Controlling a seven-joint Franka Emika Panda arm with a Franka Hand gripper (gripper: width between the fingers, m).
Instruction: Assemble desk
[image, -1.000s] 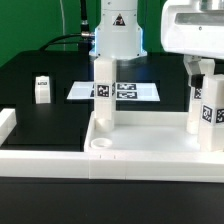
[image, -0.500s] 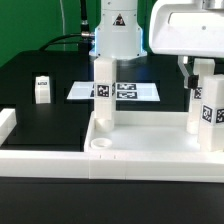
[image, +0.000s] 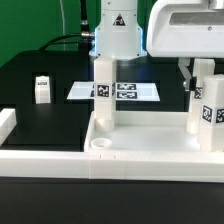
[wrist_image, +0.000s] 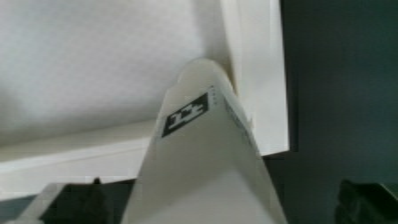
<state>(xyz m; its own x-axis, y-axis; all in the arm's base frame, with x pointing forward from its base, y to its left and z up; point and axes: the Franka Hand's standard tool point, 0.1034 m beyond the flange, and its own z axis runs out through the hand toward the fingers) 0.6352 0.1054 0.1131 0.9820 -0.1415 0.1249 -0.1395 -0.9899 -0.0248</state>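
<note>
The desk's white tabletop (image: 150, 160) lies with its raised rim up at the front. Three white tagged legs stand in it: one (image: 101, 92) at a back corner, two (image: 205, 105) toward the exterior view's right. A fourth short leg (image: 42, 90) stands loose on the black table. My gripper (image: 198, 70) hangs over a right-hand leg. In the wrist view its dark fingertips (wrist_image: 68, 205) stand wide on either side of that leg (wrist_image: 199, 150), open around it. The tabletop's inner corner (wrist_image: 89, 80) shows beneath.
The marker board (image: 130, 90) lies flat behind the tabletop, near the robot's base (image: 118, 35). A low white border rail (image: 6, 125) sits at the exterior view's left edge. A round hole (image: 101, 145) marks the tabletop's front corner.
My gripper has turned above a right-hand leg. Its jaws stay wide. The legs and tabletop have not moved.
</note>
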